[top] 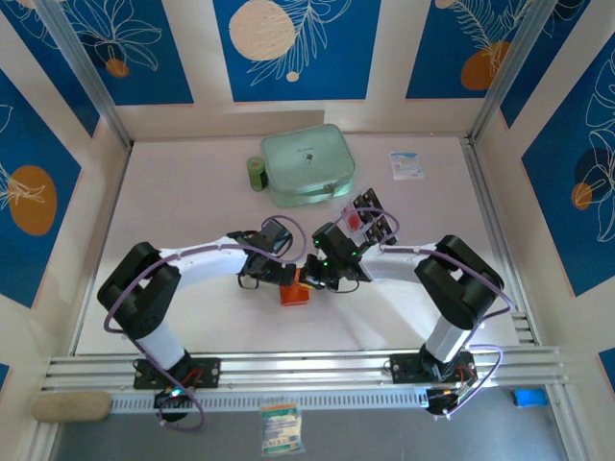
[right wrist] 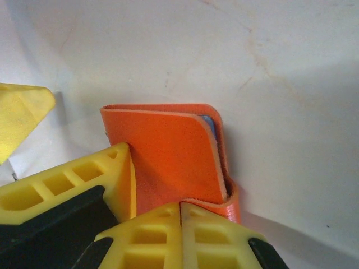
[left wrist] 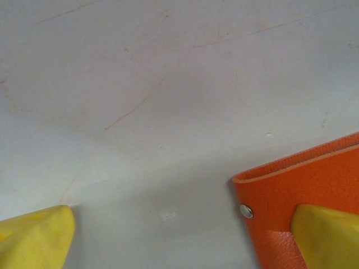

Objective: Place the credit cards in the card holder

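Observation:
The card holder (top: 295,292), a small orange fold-over wallet, lies on the table between both arms. In the left wrist view the card holder (left wrist: 291,196) shows its round snap. My left gripper (left wrist: 179,230) is open, with one of its yellow fingers (left wrist: 325,235) over the wallet and the other on bare table. My right gripper (right wrist: 180,216) is shut, its tips against the near edge of the folded card holder (right wrist: 168,157). A bluish-grey edge peeks out between the flaps. The credit cards (top: 365,217), black with red, stand in a clear rack behind my right arm.
A large mint-green zip case (top: 307,165) sits at the back centre with a green roll (top: 256,174) beside it on the left. A white-and-blue packet (top: 405,165) lies at the back right. Aluminium rails (top: 307,367) run along the near edge.

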Controlling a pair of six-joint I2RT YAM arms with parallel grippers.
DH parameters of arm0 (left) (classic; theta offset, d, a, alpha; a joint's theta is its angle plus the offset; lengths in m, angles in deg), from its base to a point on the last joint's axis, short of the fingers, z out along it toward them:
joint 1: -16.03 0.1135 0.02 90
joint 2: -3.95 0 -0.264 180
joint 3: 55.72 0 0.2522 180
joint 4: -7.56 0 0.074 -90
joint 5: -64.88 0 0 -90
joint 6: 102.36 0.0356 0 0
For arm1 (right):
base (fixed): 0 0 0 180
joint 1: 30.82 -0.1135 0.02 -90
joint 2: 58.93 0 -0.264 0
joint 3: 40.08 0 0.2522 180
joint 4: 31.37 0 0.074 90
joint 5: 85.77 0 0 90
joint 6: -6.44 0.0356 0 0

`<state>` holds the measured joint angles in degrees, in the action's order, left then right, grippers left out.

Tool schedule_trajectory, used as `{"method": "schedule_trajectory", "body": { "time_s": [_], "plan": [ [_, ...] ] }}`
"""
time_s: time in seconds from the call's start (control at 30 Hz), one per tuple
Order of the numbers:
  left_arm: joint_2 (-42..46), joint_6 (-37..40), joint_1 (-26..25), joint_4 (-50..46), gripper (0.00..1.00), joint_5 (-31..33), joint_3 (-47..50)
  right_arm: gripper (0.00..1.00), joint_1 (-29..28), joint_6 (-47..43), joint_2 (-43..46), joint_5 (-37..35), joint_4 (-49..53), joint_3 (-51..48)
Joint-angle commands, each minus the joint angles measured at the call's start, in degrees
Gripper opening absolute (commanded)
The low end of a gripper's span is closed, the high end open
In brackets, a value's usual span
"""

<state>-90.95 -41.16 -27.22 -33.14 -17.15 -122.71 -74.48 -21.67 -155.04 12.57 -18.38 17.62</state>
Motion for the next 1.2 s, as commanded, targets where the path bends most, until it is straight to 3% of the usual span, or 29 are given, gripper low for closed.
{"method": "schedule_trajectory", "body": {
  "time_s": [0.0, 0.23, 0.7, 1.17],
  "plan": [
    [-2.01, 0.72, -0.07, -1.89, 1.0, 0.38, 1.46, 0.0, 1.26, 2.51, -1.16, -1.61, 5.85, -5.12],
    [-2.14, 0.67, -0.04, -1.72, 1.0, 0.32, 1.46, 0.0, 1.17, 1.17, -2.24, 0.25, 5.36, -4.2],
    [-2.32, 0.58, -0.05, -1.64, 1.0, 0.22, 1.46, 0.0, 1.38, -3.57, 5.35, 0.38, 8.22, 2.38],
    [-2.05, 0.59, -0.07, -1.65, 1.0, 0.29, 1.9, 0.0, 1.47, -3.62, 1.45, 1.2, 7.48, 3.32]
  ]
}}
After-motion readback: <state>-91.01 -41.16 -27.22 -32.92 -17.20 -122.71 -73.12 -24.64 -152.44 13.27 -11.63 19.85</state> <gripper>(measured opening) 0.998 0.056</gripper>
